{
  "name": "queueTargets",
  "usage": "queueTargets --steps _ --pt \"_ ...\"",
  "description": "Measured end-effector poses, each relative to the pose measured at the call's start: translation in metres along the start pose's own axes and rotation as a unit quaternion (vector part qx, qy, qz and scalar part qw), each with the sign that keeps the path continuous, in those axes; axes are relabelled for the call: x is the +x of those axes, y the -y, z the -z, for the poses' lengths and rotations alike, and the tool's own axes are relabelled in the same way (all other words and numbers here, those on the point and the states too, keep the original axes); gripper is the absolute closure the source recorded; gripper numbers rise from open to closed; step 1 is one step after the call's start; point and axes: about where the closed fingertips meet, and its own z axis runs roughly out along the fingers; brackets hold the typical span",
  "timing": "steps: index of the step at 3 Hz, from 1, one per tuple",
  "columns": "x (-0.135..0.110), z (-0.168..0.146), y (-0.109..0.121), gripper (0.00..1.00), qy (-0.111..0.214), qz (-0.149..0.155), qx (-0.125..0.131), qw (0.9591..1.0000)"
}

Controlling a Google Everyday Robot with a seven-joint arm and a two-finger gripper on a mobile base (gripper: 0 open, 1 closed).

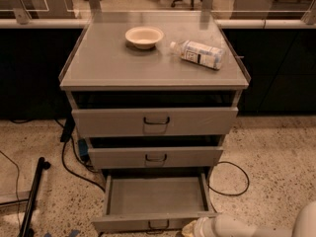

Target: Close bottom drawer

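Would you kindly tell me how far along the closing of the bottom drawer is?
Done: nothing yet; the bottom drawer stands pulled well out, its empty tray showing. In hand: the gripper sits low by the right end of the drawer's front panel; contact cannot be told. Left: the whole push inward, until that panel sits back under the middle drawer.

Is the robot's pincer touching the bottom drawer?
Cannot tell. The camera view shows the pincer at the picture's bottom edge, right beside the front panel of the open bottom drawer, but no contact or gap shows plainly.
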Motion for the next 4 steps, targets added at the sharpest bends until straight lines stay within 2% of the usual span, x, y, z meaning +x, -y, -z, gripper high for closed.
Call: queueTargets --steps 1,4 --pt "0.0014 -0.0023 0.0034 0.82 0.0 -0.002 0.002 1.0" --pt "0.0013 -0.0026 0.0032 0.12 0.001 -0.002 0.001 1.0"
